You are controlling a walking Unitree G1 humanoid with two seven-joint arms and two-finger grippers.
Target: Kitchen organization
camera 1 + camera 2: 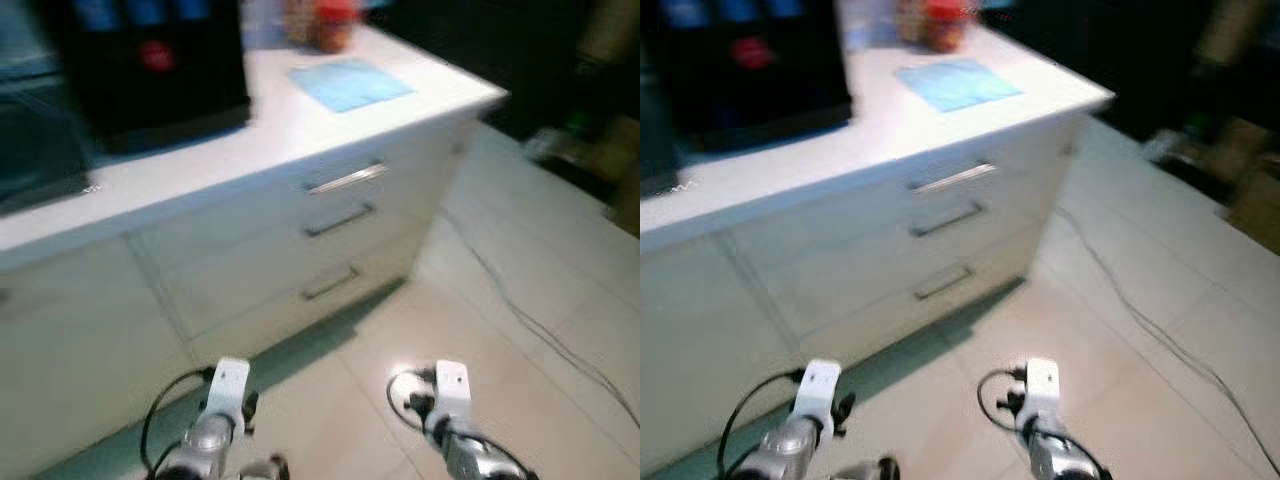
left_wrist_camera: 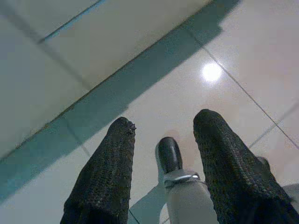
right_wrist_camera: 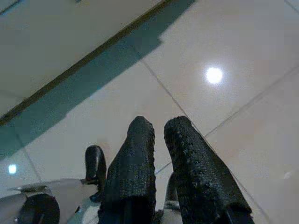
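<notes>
A white counter [image 1: 270, 130] with three handled drawers [image 1: 340, 218] stands ahead, blurred. On it lie a light blue cloth [image 1: 350, 84], a red-lidded jar [image 1: 333, 25] and a black appliance [image 1: 150, 60]. Both silver arms hang low over the tiled floor, well short of the counter: the left arm [image 1: 215, 425] and the right arm [image 1: 455, 420]. My left gripper [image 2: 163, 123] points at the floor, open, holding nothing. My right gripper [image 3: 159, 128] is shut with its fingers almost touching and nothing between them.
A thin dark cable [image 1: 540, 325] runs across the beige tiles to the right of the counter. Brown boxes [image 1: 1255, 205] and dark clutter sit at the far right. The robot's foot [image 2: 169, 154] shows beneath the left gripper.
</notes>
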